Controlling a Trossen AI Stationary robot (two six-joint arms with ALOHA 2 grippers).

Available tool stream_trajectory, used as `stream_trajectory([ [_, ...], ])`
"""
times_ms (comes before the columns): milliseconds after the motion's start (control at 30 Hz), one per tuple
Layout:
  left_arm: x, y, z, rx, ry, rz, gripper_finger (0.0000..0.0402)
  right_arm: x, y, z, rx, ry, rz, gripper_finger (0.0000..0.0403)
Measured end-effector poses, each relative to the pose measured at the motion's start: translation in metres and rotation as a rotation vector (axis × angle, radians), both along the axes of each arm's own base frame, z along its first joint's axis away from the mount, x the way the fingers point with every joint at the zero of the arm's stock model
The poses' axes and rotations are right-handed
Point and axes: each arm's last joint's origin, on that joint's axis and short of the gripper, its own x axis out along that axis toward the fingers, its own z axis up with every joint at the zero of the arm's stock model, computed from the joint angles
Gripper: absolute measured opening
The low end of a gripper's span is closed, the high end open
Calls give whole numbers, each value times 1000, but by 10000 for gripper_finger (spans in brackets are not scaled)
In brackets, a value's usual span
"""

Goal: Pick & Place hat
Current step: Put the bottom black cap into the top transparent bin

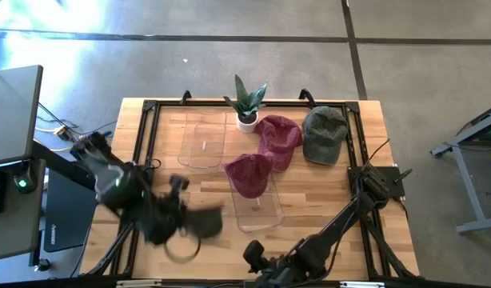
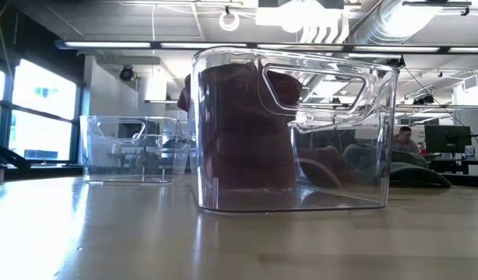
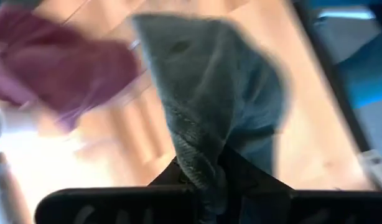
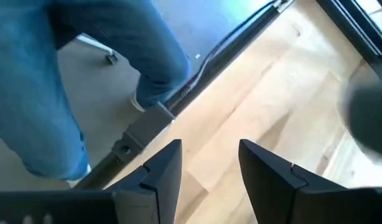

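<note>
My left gripper [image 1: 184, 222] is over the table's near left part, shut on a dark grey hat [image 1: 204, 225], which fills the left wrist view [image 3: 209, 93]. A maroon hat [image 1: 249, 173] sits in the nearer clear bin [image 1: 257, 212], and the low view shows it inside that bin [image 2: 247, 128]. Another maroon hat [image 1: 278, 139] and a green hat [image 1: 324, 134] lie flat on the far right of the table. My right gripper [image 4: 209, 152] is open and touches nothing. It waits at the near edge [image 1: 253, 254]. My left gripper pinches a bunched fold of the dark grey hat's fabric [image 3: 203, 171] between its two fingers. The rest of the hat spreads out beyond the fingertips, above the wooden table. Which part of the hat it has cannot be told.
A second clear bin [image 1: 202, 141] stands on the far left, seen also in the low view [image 2: 130, 148]. A small potted plant [image 1: 247, 104] is at the far edge. A black frame [image 1: 145, 136] borders the tabletop. A person's leg in jeans [image 4: 66, 68] stands by the near edge.
</note>
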Motion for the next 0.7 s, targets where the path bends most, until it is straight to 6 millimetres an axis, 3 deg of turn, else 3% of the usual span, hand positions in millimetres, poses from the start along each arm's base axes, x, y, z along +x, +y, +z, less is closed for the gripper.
stream_trajectory([
  [200,12,64,17,144,-59,52,13,1,-5,-1,-46,-9,-62,155],
  [467,25,152,27,520,-17,162,14,3,-18,-8,-42,65,-171,155],
  [700,34,218,18,552,141,306,8,-3,-21,-36,-62,126,-218,155],
])
